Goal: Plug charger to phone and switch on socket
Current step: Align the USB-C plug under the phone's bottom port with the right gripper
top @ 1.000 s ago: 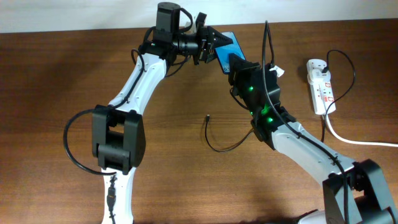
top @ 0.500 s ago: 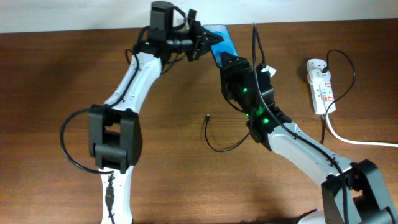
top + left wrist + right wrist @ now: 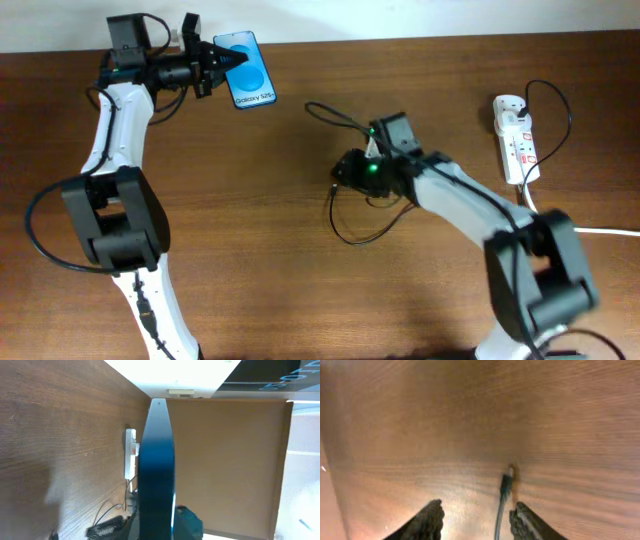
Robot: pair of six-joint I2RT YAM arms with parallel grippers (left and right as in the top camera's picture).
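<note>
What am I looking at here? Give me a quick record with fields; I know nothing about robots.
phone: gripped at its edge by the left gripper, back left of the table
charger: lying loose on the table, tip not in the phone
right gripper: open, right by the charger's tip
socket: far right, no gripper near; switch state too small to tell

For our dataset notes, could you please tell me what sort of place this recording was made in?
Probably an indoor robotics test bench: two white-and-black robot arms work over a dark brown wooden tabletop, with a white power strip and a blue-screened black smartphone as props.
</note>
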